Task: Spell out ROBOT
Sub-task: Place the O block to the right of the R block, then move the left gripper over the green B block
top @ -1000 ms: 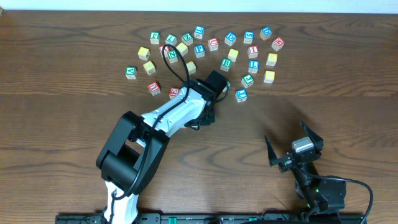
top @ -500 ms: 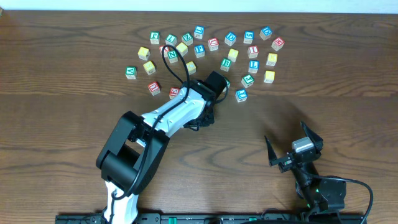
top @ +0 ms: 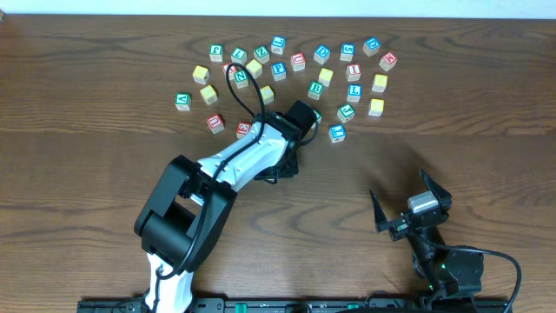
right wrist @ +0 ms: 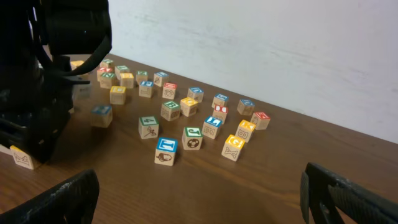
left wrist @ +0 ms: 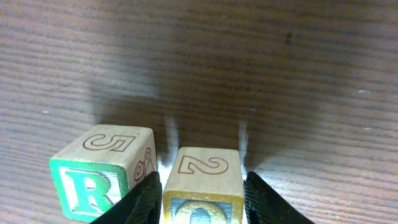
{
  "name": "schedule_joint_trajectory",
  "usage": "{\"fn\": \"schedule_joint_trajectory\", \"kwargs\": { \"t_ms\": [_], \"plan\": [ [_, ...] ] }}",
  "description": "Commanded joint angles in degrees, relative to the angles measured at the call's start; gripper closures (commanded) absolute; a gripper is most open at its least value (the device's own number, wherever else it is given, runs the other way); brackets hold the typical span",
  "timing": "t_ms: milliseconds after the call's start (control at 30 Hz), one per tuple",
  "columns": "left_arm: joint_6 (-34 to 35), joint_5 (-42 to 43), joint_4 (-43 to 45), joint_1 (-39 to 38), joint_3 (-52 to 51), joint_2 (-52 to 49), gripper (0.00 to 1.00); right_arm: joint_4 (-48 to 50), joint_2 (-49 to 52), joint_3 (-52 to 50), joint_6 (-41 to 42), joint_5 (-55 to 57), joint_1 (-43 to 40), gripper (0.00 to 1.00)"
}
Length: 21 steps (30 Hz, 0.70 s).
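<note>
While the table [top: 87, 104] carries a scatter of letter cubes [top: 354, 90] at its far side, the left arm [top: 234, 165] reaches to their near edge. The right fingers [right wrist: 68, 199] are spread wide, holding nothing. The left fingers [left wrist: 146, 200] are loosened just clear of both sides of the yellow-faced cube [left wrist: 202, 177], which stands on the table just beside the green-lettered R cube [left wrist: 93, 168].

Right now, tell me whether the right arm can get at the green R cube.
Probably not. The R cube sits under the left arm, beside the yellow-faced cube the left gripper has loosened around; the right gripper hangs open far off.
</note>
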<state>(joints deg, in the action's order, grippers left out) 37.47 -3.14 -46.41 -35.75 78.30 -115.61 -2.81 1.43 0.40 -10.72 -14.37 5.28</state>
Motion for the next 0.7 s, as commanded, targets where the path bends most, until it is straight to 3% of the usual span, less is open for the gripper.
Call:
{"fn": "schedule_joint_trajectory", "kwargs": {
  "t_ms": [0, 667],
  "plan": [
    [-1.01, -0.52, -1.05, -0.07, 1.6, -0.33, 0.57, -0.24, -0.31, -0.09, 0.85, -0.15, 0.39, 0.01],
    [-5.88, -2.89, -0.61, 2.73, 8.55, 11.63, 0.56, -0.24, -0.31, -0.09, 0.87, -0.15, 0.39, 0.01]
  ]
}}
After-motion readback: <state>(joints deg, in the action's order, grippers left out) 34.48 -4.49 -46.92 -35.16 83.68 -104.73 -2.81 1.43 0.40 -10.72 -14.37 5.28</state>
